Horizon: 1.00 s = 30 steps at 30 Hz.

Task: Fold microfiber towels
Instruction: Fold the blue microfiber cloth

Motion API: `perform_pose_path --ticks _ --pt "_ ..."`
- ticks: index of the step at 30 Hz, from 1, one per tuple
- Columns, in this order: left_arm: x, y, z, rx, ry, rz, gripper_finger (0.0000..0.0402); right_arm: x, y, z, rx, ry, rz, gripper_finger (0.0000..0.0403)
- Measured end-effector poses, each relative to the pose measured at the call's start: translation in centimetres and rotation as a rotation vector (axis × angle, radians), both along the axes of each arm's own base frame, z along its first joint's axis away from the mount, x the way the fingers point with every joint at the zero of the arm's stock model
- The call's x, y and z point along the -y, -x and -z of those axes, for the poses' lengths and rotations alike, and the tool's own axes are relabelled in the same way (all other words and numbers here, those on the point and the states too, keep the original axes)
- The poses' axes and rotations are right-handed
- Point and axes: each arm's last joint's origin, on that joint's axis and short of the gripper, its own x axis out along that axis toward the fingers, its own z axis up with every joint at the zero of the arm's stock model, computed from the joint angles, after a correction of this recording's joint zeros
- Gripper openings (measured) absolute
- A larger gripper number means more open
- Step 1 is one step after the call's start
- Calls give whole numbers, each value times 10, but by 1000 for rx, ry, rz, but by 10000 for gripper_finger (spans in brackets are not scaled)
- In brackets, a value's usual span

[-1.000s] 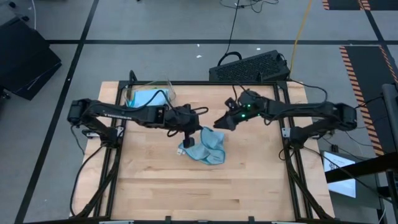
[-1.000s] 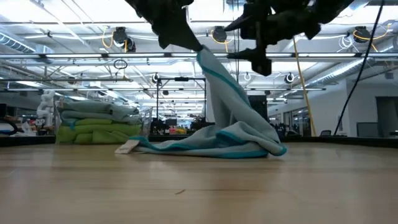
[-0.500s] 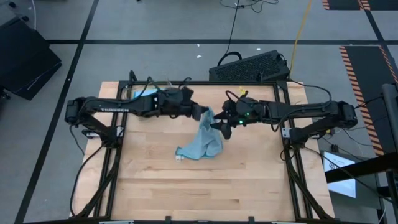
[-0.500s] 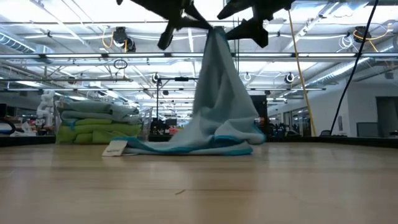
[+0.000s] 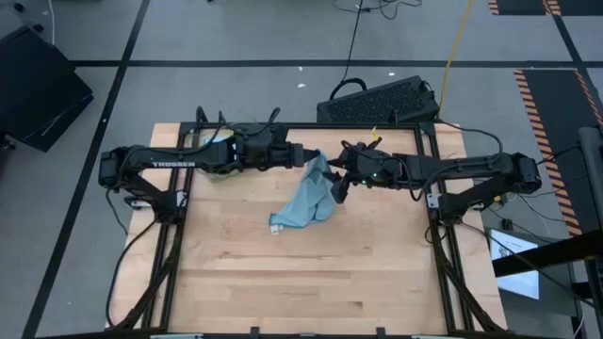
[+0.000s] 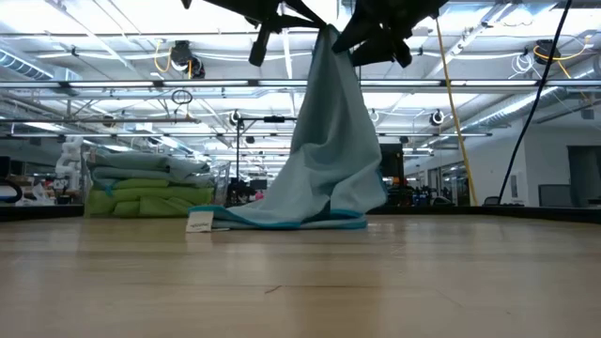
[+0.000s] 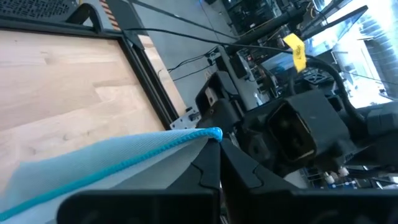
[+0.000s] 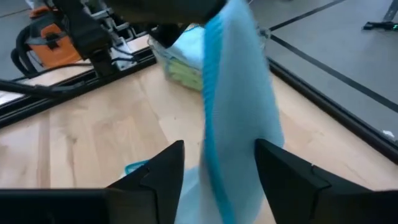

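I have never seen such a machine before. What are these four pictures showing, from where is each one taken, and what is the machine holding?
This is a robot with two dark arms working at a wooden table. Each arm ends in a gripper with two fingers.

One picture looks straight down from above. One looks level across the table top. The other two come from small cameras on each arm's wrist.

The left gripper is shut on the top of a light blue towel and holds it up, so the cloth hangs down and its lower edge, with a small white tag, rests on the table. The right gripper is at the hanging towel with its fingers open on either side of the cloth.

At the far left corner stands a clear bin with more towels in it, blue and green.
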Motion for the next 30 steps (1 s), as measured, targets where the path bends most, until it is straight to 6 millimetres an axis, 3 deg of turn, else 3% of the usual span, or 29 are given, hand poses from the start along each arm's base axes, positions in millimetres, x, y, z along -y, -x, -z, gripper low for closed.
perform_pose_path --ticks 4,9,11,15,24,30 --pt "1 0 0 1 0 2 8 5 -1 -2 21 2 16 143" --pt "1 -1 -6 56 -45 41 3 6 -1 -3 36 -12 22 34" --pt "2 -2 -10 82 -131 73 11 5 2 -6 48 -20 -2 10" --pt "3 1 -14 87 -185 130 59 5 14 -19 97 -58 -28 10" --pt "4 17 -29 77 -352 140 232 15 50 -39 132 -152 -30 1" --pt "18 15 -65 48 -746 125 267 22 59 -44 160 -180 -15 1"
